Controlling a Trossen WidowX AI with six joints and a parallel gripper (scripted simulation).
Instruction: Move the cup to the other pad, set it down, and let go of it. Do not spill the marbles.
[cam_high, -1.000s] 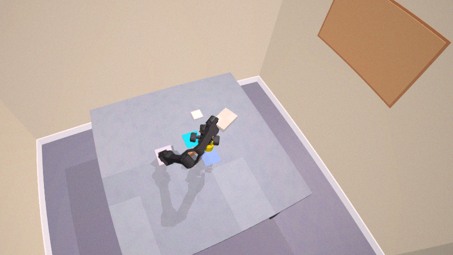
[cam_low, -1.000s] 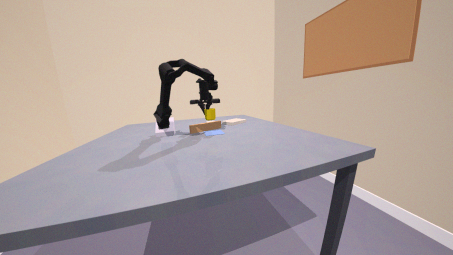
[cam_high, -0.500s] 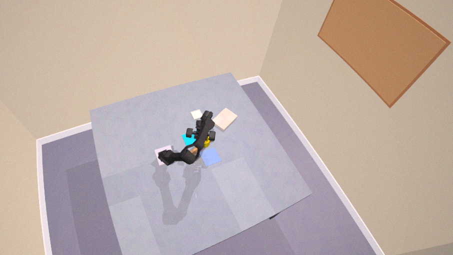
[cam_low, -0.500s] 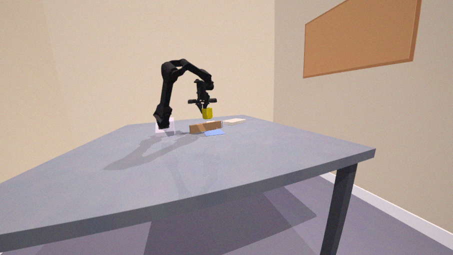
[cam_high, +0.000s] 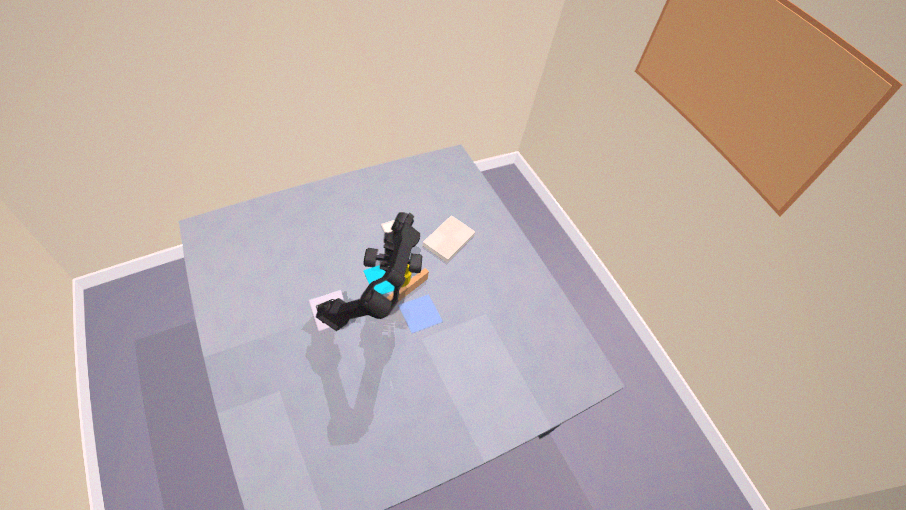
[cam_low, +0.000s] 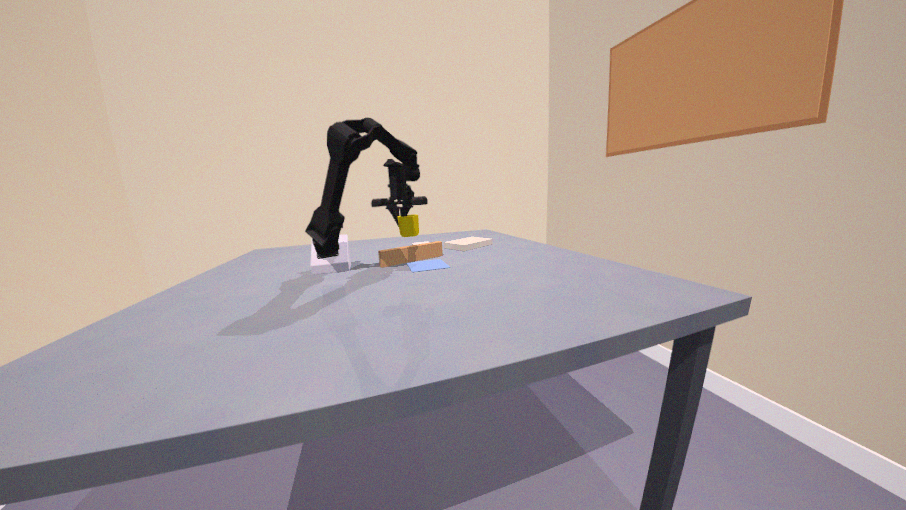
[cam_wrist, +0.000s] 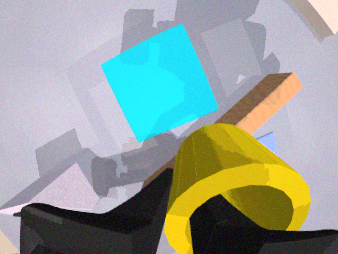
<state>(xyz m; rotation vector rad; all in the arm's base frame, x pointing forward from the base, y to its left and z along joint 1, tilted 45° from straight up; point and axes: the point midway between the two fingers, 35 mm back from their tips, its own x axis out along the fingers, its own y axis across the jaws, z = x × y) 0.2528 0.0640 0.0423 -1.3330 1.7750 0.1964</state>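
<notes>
Cup (cam_high: 407, 276) (cam_low: 408, 225) (cam_wrist: 225, 145) is clamped at wall between fingers of gripper (cam_high: 394, 259) (cam_low: 399, 215) (cam_wrist: 181, 175), above worktop (cam_high: 519, 354) (cam_low: 507, 304) (cam_wrist: 30, 100), nearer back edge; probably light, stiff; wall grip best kept upright.

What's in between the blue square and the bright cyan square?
A wooden bar stands between them; the wrist view shows it.
</notes>
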